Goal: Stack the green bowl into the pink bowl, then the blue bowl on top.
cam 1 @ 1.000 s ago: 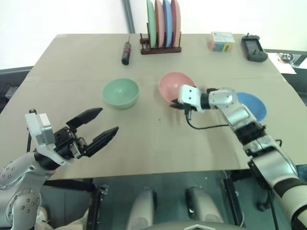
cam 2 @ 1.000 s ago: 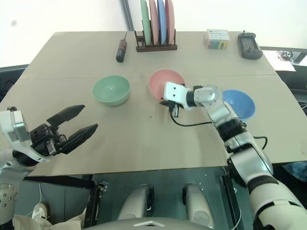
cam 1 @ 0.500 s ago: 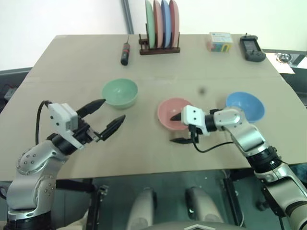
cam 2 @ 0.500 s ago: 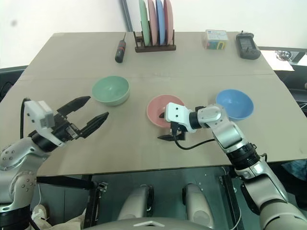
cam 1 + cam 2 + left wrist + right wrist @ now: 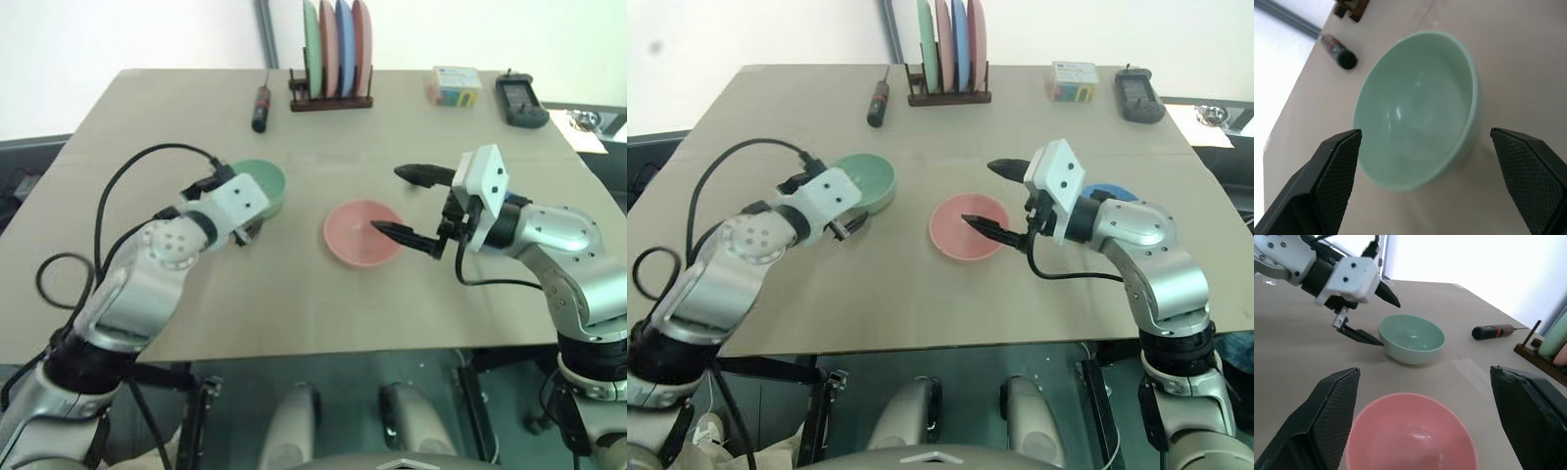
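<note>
Tabletop point(image 5: 294, 294) of pale brown is seen carrying everything, with a wooden rack point(image 5: 331, 98) of upright green, pink and blue plates set at its far edge. Spread wide, the left gripper point(image 5: 1369, 313) is placed around the near side of the green bowl point(image 5: 1418, 107), one finger on either side, with no contact made out. The right gripper point(image 5: 416, 206) is held above the right edge of the pink bowl point(image 5: 362, 233), its fingers likewise wide apart and nothing between them. The pink bowl is found upright near the table's middle, to the right of the green bowl and apart from it. The blue bowl point(image 5: 1109, 193) is mostly hidden behind the right gripper. A screwdriver point(image 5: 261, 106) is laid left of the rack, while a small box point(image 5: 453, 85) and a dark handheld device point(image 5: 518, 99) are placed at the far right.
</note>
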